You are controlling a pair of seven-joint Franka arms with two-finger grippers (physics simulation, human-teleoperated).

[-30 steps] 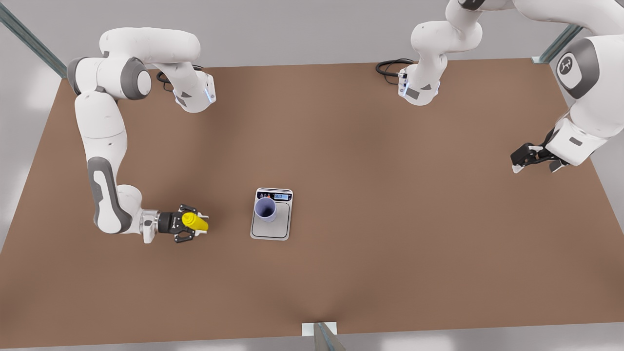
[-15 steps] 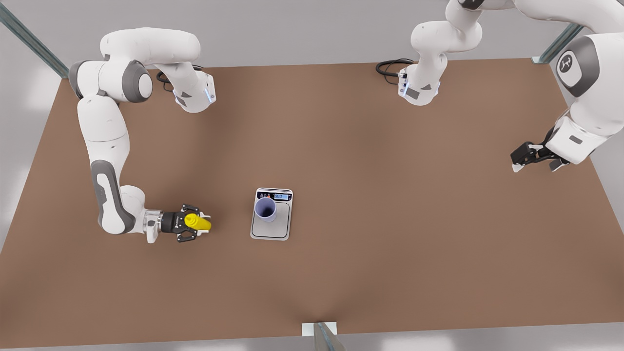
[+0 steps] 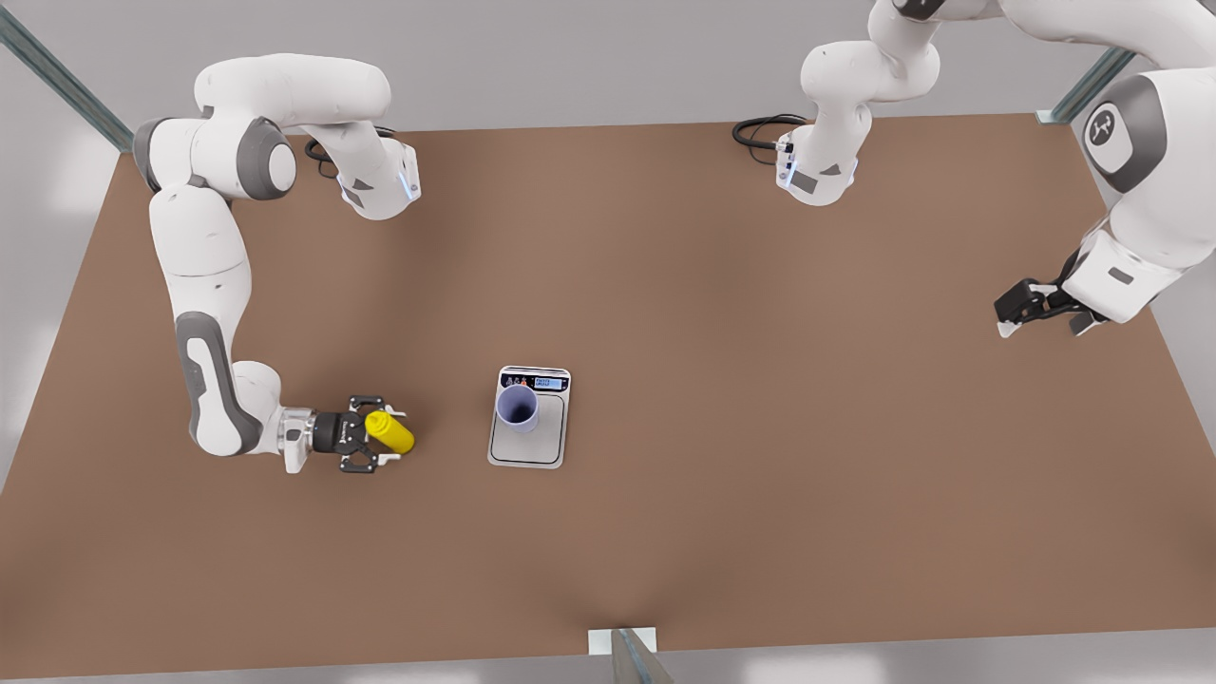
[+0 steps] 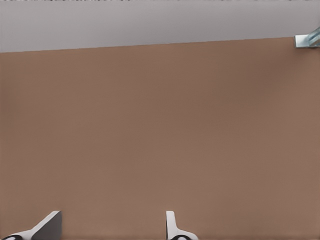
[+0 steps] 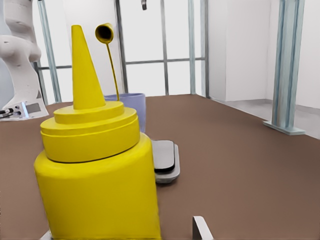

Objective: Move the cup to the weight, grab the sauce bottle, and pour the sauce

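Note:
The yellow sauce bottle (image 3: pixel 390 432) stands upright on the table at the front view's left, nozzle up and its small cap hanging open on a strap. My right gripper (image 3: pixel 391 436) reaches in level from the side, open, with the sauce bottle (image 5: pixel 95 185) between its fingers; one fingertip (image 5: pixel 200 227) stands apart from the bottle's side. The lavender cup (image 3: pixel 518 407) stands on the weight (image 3: pixel 541 446), a silver scale, near its display end. Behind the bottle I see the cup (image 5: pixel 131 106) and the weight (image 5: pixel 167 160). My left gripper (image 3: pixel 1021 318) waits open at the front view's far right, its fingers (image 4: pixel 172 227) over bare table.
The two arm bases (image 3: pixel 380 185) (image 3: pixel 817 176) stand at the back of the brown table (image 3: pixel 722 380). A black cable coil (image 3: pixel 760 128) lies beside the base on the front view's right. A metal post (image 3: pixel 622 651) rises at the near edge.
The right arm's elbow has shifted a little, and the sauce bottle now sits slightly farther out between the fingers, toward the weight. The left gripper has hardly moved.

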